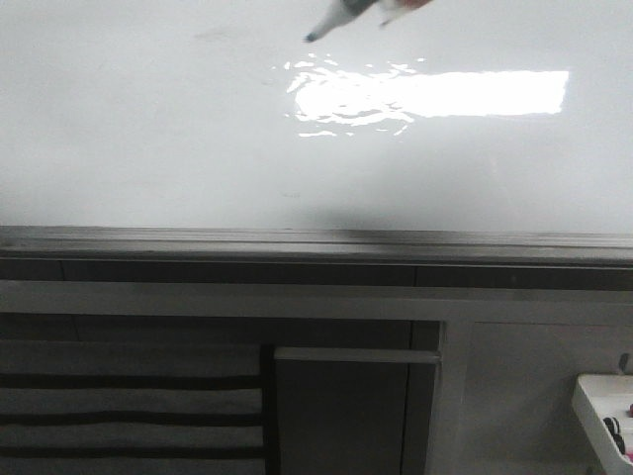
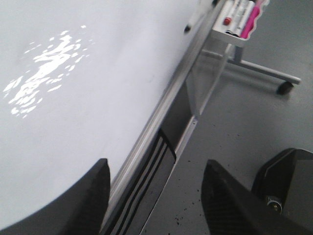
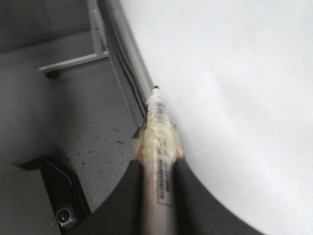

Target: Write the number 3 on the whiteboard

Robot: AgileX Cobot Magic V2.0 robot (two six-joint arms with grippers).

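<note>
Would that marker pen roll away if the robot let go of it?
Probably, yes. The marker looks round and smooth, so it would likely slide or roll off the glossy whiteboard, which seems to stand upright. It looks stiff, not bendy, and seems light, since the right gripper holds it pinched between just two fingers.
</note>
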